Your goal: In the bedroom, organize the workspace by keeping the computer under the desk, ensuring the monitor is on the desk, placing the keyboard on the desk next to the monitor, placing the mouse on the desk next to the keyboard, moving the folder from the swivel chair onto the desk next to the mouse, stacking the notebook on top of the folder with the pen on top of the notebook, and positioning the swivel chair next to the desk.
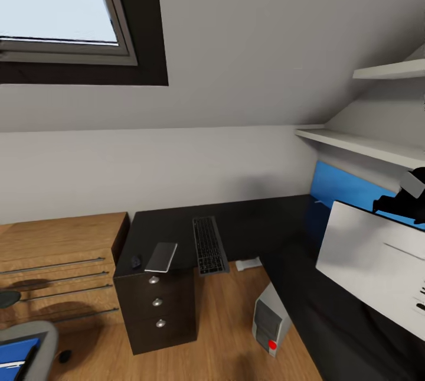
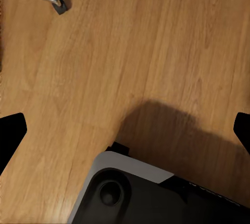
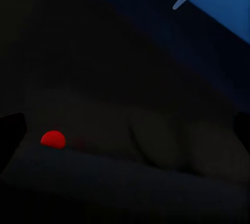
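Monitor [image 1: 378,269] sits tilted on desk [image 1: 248,221], white back showing; right gripper [image 3: 125,125] over its top edge w/ tips spread, grip not confirmed. Left gripper [image 2: 125,130] spread, empty, above floor. Keyboard [image 1: 209,245] overhangs desk front. Risks: monitor could tip; keyboard could slide off toward computer [image 1: 270,321].

A skylight [image 1: 59,0] sits in the sloped grey ceiling [image 1: 248,44], two white shelves [image 1: 366,145] line the side wall, and a light wooden dresser [image 1: 59,251] stands on plank floor [image 1: 224,322].
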`<state>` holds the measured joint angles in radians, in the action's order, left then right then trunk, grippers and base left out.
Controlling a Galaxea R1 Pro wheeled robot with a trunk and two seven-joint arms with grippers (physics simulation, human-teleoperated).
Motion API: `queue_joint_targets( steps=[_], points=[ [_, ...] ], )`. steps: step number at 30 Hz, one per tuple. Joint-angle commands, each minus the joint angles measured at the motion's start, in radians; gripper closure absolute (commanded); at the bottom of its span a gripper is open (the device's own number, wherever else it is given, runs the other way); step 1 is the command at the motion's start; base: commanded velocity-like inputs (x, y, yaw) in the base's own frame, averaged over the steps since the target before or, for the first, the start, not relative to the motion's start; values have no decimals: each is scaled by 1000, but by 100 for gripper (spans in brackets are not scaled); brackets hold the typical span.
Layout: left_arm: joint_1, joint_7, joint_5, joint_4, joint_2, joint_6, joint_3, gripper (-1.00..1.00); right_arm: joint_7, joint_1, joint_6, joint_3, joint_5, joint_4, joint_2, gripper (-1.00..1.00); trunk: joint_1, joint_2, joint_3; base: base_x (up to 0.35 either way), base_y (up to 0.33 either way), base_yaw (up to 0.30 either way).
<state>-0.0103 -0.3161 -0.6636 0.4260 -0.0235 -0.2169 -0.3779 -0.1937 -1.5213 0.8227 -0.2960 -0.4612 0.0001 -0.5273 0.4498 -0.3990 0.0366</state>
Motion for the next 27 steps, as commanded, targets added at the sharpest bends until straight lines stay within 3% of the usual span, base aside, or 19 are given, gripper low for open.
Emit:
queue_joint_targets(
  steps=[1, 6, 14, 27],
  points=[
    [0, -6, -8, 0, -1, -4, -9, -100, -7, 0, 3, -7, -10, 0, 1, -100, 0, -1, -1, -170, 117, 0],
    [0, -6, -8, 0, 0, -4, -9, -100, 10, 0, 23, -13, -11, -3, 2, -100, 0, -1, -1, -64, 46, 0],
    [0, -6, -8, 0, -1, -4, -7, -100, 123, 0, 66, -14, -10, -4, 4, -100, 0, -1, -1, -4, 109, 0],
    [0, -6, -8, 0, -1, -4, -7, -100, 136, 0, 77, -14, -12, -7, 4, -100, 0, -1, -1, -31, 38, 0]
  ],
)
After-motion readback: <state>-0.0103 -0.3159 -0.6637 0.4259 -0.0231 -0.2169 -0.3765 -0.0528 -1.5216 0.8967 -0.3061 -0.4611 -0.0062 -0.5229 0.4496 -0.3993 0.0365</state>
